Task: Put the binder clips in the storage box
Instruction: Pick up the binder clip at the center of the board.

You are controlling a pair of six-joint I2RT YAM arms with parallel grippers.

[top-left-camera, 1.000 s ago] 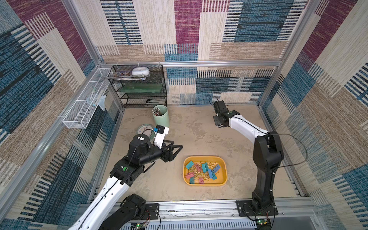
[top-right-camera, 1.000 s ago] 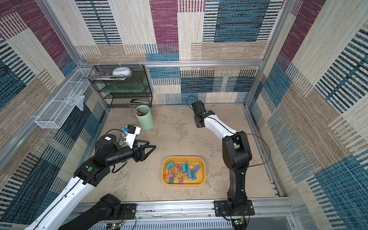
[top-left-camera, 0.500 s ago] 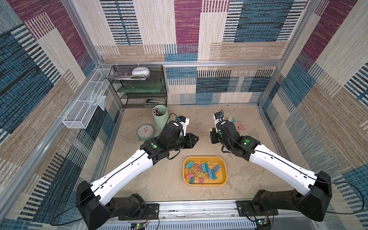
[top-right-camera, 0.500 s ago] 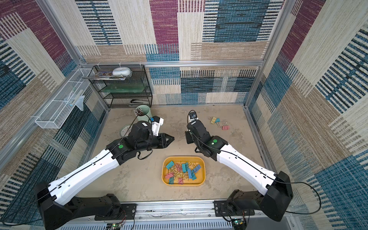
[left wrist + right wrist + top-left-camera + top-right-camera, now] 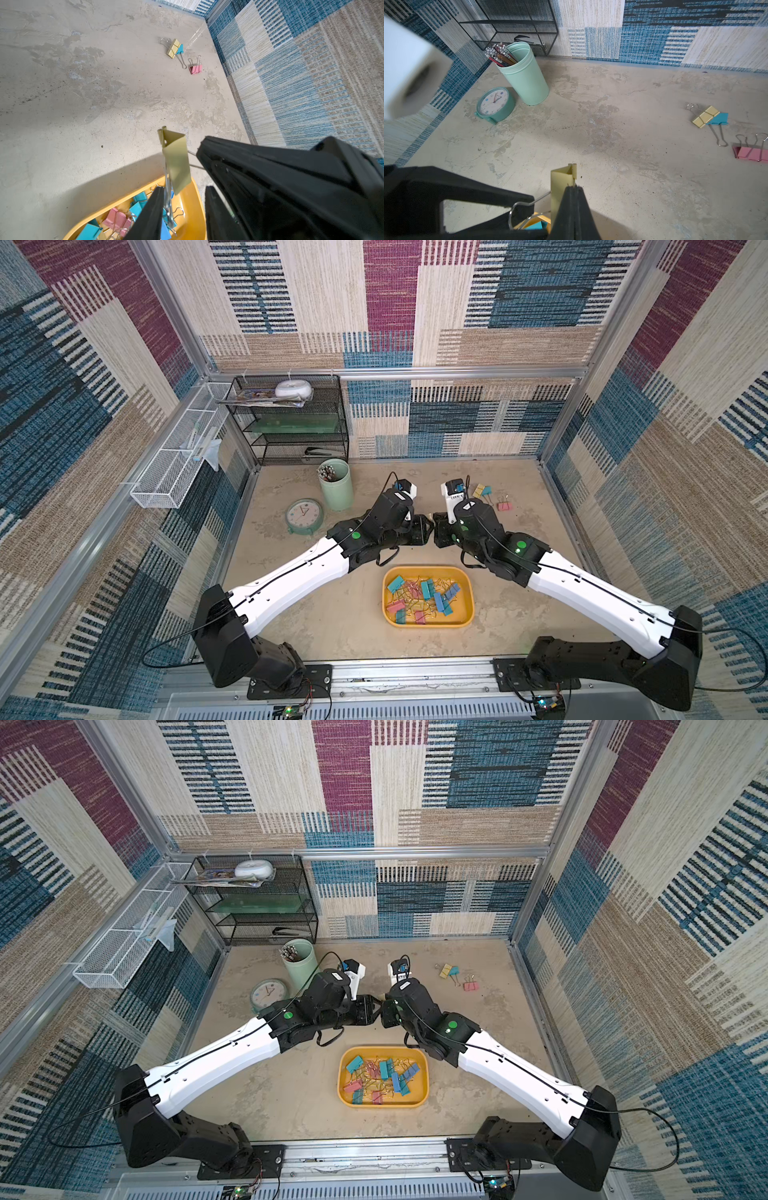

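Two grippers meet tip to tip in the air above the table (image 5: 612, 124), just beyond the far rim of the storage box (image 5: 428, 569). The right gripper (image 5: 572, 193) has its jaws pressed together on one wire handle of a yellow clip (image 5: 176, 160), and the clip's body hangs between the two tools. The left gripper (image 5: 184, 188) stands with its fingers apart. The clip's free handle (image 5: 168, 207) lies between them, close beside one finger and clear of the other.

A pile of binder clips (image 5: 428, 597) lies inside the box. Three more rest on the table toward the right-hand wall, well apart from the box: a loose yellow clip (image 5: 705, 116) touching a teal clip (image 5: 718, 119), and a pink clip (image 5: 751, 152) just beside them.

The step in hand appears to be a transfer of the yellow clip from right to left. Recommended procedure:

1. Close the left fingers fully on the free handle, seating the wire well inside the pads.
2. Open the right jaws only once that grip is firm, because thin wire can pivot or slip.
3. Carry the clip over the middle of the box, lower it, then release. A drop from the present position would likely strike the rim or land outside.
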